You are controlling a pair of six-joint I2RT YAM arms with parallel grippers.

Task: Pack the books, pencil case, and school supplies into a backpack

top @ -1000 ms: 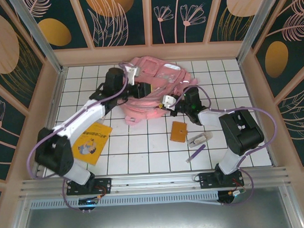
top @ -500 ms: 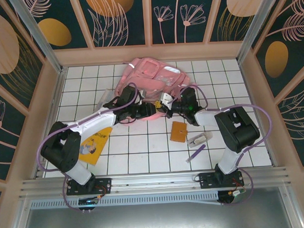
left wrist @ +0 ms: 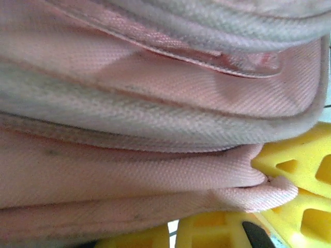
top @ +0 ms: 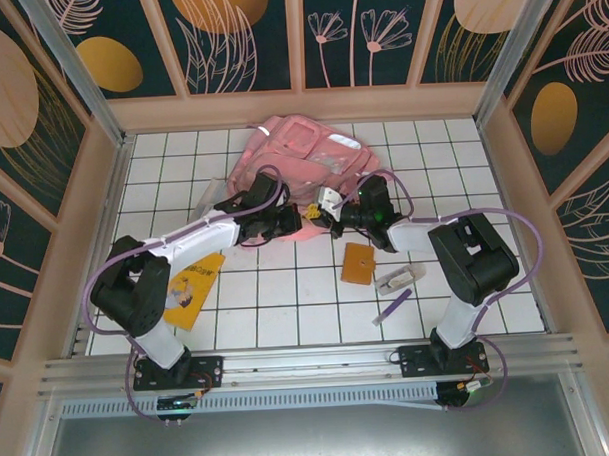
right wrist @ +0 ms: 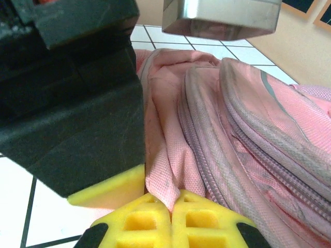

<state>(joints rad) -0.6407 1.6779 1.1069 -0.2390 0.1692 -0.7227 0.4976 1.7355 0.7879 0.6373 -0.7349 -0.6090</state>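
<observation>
The pink backpack [top: 307, 148] lies at the back middle of the table. My right gripper [top: 322, 209] [right wrist: 171, 204] is at its near edge, shut on a pinched fold of pink fabric [right wrist: 168, 175]. Just left of it, my left gripper [top: 292, 220] [left wrist: 172, 227] presses into the same edge, its yellow fingers [left wrist: 217, 232] almost together under folds of the backpack [left wrist: 155, 170]. The yellow-orange booklet [top: 191, 282] lies at the left, partly under the left arm. On the right lie the small orange booklet [top: 358, 263], a whitish-grey item [top: 399, 278] and the purple pen [top: 392, 307]. A clear-whitish case edge [top: 207, 194] shows beside the left arm.
Wooden walls [top: 104, 205] close the tiled table on three sides, with a metal rail [top: 309, 363] along the front. Both arms cross the middle, their grippers almost touching. The right gripper's yellow fingers [left wrist: 300, 170] show close by in the left wrist view.
The left arm swung down from over the backpack to its near edge and closed in beside the right gripper. The right gripper kept its hold and edged slightly left.
</observation>
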